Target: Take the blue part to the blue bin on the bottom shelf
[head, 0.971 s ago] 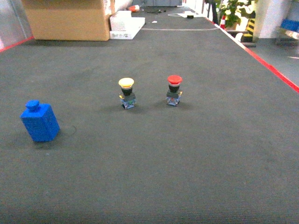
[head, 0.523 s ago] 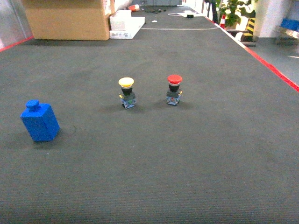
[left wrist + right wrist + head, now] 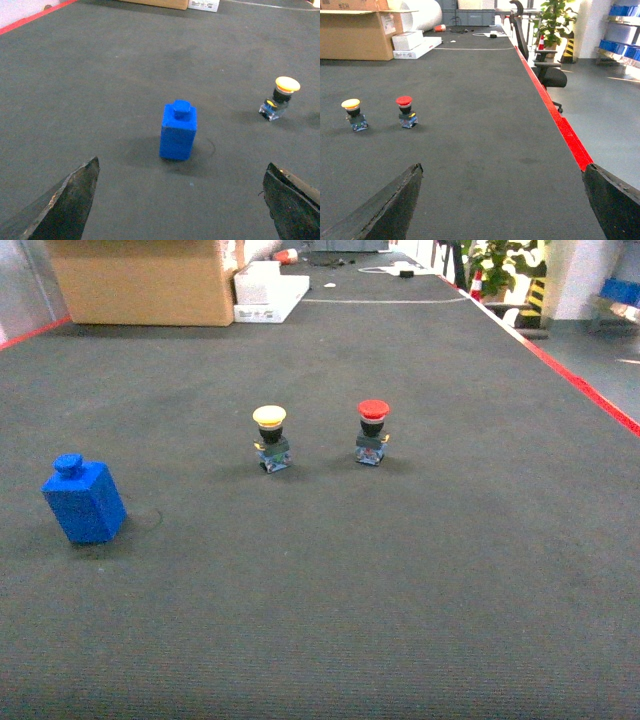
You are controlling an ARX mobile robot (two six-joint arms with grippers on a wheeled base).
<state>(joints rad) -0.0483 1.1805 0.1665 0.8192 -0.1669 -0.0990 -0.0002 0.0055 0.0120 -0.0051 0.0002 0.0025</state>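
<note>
"How far has it got with the blue part?"

"From where I stand, nothing is done yet. The blue part [image 3: 84, 503], a bright blue block with a round stud on top, stands upright and alone on the dark grey mat [image 3: 400, 590], over on the robot's left side. The left gripper [image 3: 180, 200] hangs above and in front of it, fingers spread wide with the block between and beyond them, gripping nothing. The right gripper [image 3: 502, 202] is spread just as wide over bare mat, also gripping nothing. I'd say the whole job remains: reach, grasp, carry, drop."

"And the bin and shelf?"

"I can't see any blue bin or bottom shelf near the robot from here."

"What else, counted?"

"One blue part. Two push-buttons standing side by side mid-mat: one yellow-capped button [image 3: 271, 438], one red-capped button [image 3: 372, 432]. One large cardboard box [image 3: 140, 280] at the far edge"
</note>
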